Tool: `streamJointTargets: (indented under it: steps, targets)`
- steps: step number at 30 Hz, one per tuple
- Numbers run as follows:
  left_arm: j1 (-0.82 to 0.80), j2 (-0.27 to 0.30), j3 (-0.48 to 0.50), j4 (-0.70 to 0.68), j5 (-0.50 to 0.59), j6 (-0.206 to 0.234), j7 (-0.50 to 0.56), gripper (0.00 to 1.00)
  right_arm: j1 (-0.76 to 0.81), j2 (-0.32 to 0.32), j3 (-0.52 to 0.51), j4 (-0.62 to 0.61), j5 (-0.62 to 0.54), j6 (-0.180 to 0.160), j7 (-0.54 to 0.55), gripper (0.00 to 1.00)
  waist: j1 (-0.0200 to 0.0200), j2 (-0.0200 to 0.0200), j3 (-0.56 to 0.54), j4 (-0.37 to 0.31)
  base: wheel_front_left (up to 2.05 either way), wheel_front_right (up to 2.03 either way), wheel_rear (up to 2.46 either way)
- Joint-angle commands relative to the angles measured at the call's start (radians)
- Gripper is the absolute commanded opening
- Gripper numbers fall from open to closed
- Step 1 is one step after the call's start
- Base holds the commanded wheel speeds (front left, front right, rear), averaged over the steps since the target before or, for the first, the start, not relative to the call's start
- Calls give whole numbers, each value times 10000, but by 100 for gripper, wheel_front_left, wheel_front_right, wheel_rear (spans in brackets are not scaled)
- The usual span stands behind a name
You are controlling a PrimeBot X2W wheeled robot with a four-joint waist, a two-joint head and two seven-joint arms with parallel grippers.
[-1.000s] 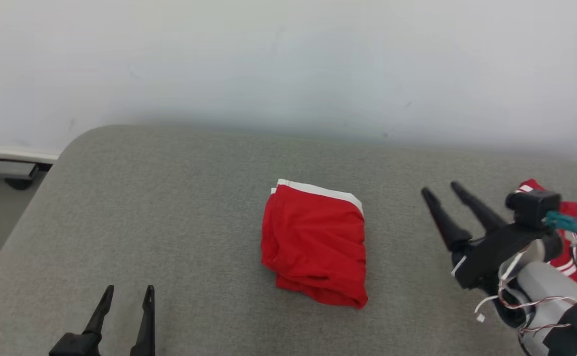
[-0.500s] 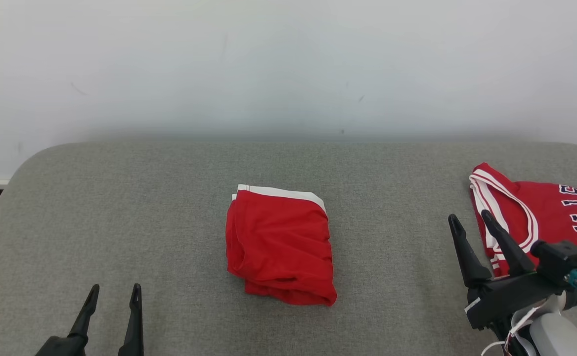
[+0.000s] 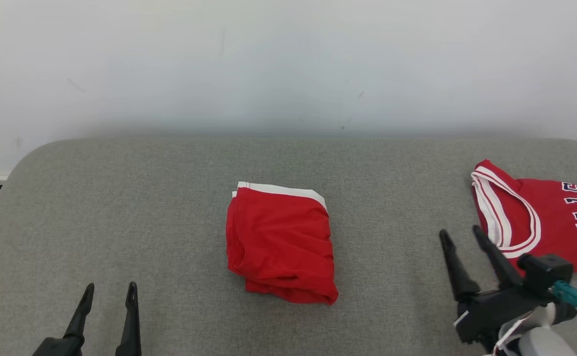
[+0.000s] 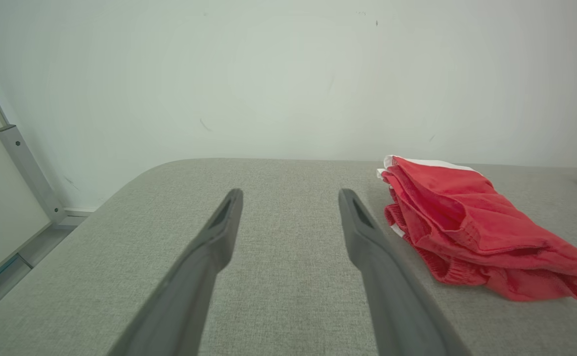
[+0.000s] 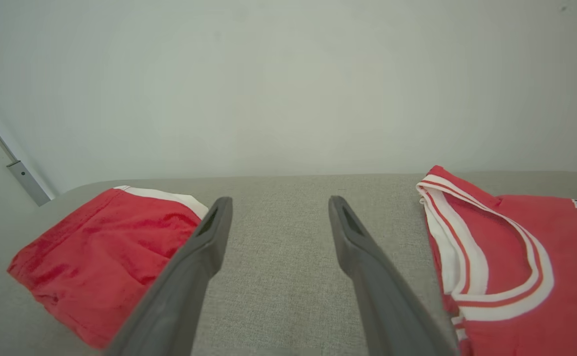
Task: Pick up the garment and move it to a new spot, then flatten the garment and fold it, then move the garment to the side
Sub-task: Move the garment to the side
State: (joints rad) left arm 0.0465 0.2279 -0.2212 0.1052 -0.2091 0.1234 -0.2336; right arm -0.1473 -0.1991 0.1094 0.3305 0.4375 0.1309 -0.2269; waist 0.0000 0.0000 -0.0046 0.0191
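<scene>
Two claws, both empty w/ fingers spread wide: left claw [image 3: 110,285] at 7 o'clock, right claw [image 3: 460,230] at 4. Folded red shorts [image 3: 281,244] sit dead center on gray pad [image 3: 169,198]. Red jersey [image 3: 540,222] lies at 3 o'clock, near right claw.

A grey fabric-covered table [image 3: 120,198] with rounded corners stands against a plain white wall [image 3: 288,59].

The left gripper [image 3: 110,288] is at the front left corner of the surface [image 3: 169,198], its two dark fingers [image 3: 131,316] parted and empty. The right gripper [image 3: 460,231] is near the front right, fingers likewise apart, leaning slightly left.
</scene>
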Motion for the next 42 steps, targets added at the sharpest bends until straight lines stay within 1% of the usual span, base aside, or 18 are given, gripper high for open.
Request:
streamJointTargets:
  steps: [1,3,6,7,8,10,11,13,21,29,32,34,37,40,42]
  targets:
    - [29,69,14,-68,-2,43,19,100,53,69,86,30,-5,-7,87,100,0,0,25,43,0,0,0]
    - [-125,99,-33,-87,-9,-2,23,100,-163,212,449,229,272,-7,575,100,0,0,85,206,0,0,0]
    - [-216,64,-108,15,-36,-71,-36,100,-604,266,900,634,485,-7,952,100,0,0,130,387,0,0,0]
    - [-282,65,-137,119,-71,-132,-46,100,-959,430,1176,1038,857,-7,1106,100,0,0,160,527,0,0,0]
    - [-282,65,-137,119,-71,-132,-46,100,-959,430,1176,1038,857,-7,1106,100,0,0,160,527,0,0,0]
    - [-360,43,-172,223,-94,-160,-77,100,-1384,381,1532,1603,856,-7,1235,100,0,0,177,677,0,0,0]
    - [-398,22,-196,253,-95,-175,-96,100,-1594,500,1623,1894,1095,-7,1250,100,0,0,193,762,0,0,0]
    - [-472,8,-262,313,-75,-215,-117,100,-1983,546,1910,2564,1223,-7,1386,100,0,0,223,948,0,0,0]
    - [-886,-117,-548,522,-8,-373,-160,100,-3449,861,2913,5039,1917,-7,1381,100,0,0,429,1736,0,0,0]
    - [-1198,-248,-752,805,-30,-494,-234,100,-4502,1022,3185,6828,2705,-7,1214,100,0,0,720,2510,0,0,0]
    - [-1290,-299,-799,907,-43,-512,-258,100,-4808,1062,3253,7464,3028,-7,1624,100,0,0,813,2734,0,0,0]
    - [-1366,-309,-809,962,-63,-546,-248,100,-4965,1144,3246,7714,3386,-7,2019,100,0,0,867,2861,0,0,0]
    - [-1432,-306,-803,1061,-93,-603,-275,100,-5174,1108,3342,8317,3596,-7,2678,100,0,0,916,2989,0,0,0]
    - [-1488,-331,-781,1131,-113,-594,-300,100,-5181,1293,3269,8485,4179,-7,3551,100,0,0,948,3065,0,0,0]
    - [-1466,-348,-760,1184,-125,-588,-313,100,-5202,1346,3415,8541,4339,-7,3999,100,0,0,944,3075,0,0,0]
